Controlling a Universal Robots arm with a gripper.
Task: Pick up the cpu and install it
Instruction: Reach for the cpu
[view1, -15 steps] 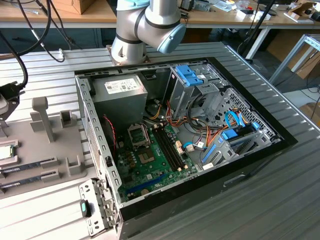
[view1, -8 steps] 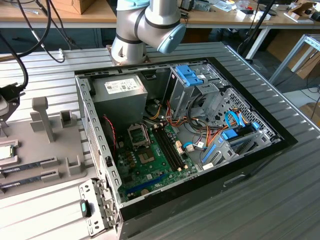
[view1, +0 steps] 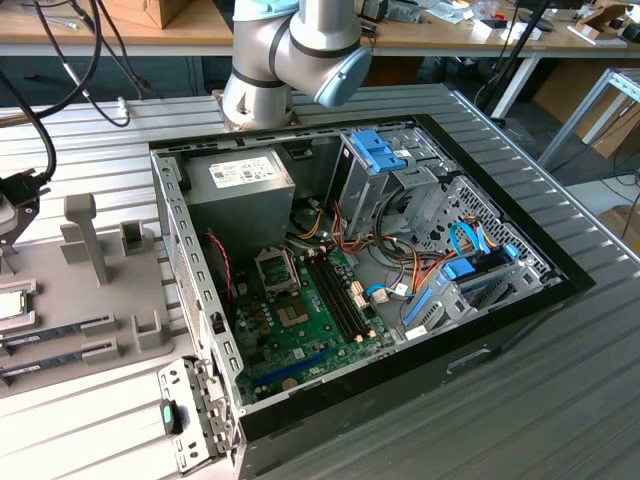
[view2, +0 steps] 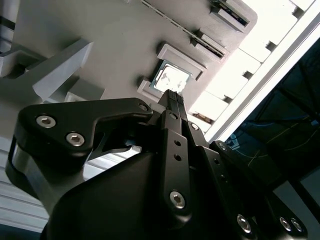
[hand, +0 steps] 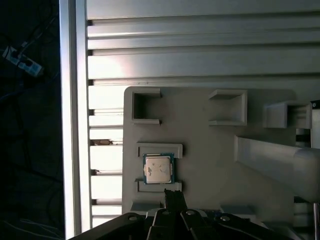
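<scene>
Gripper (view2: 173, 94) hangs near the cpu (hand: 158, 168), fingers closed together, empty. Cpu lies seated on a grey holder plate (hand: 210, 150).

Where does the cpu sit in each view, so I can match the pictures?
Exterior view: the cpu is at the exterior view's left edge, partly cut off, on the grey fixture plate.
Second wrist view: the cpu lies in its bracketed nest, just beyond the gripper.
First wrist view: the cpu lies between two brackets, just beyond the gripper.
Shared landmark: the grey fixture plate under it.
</scene>
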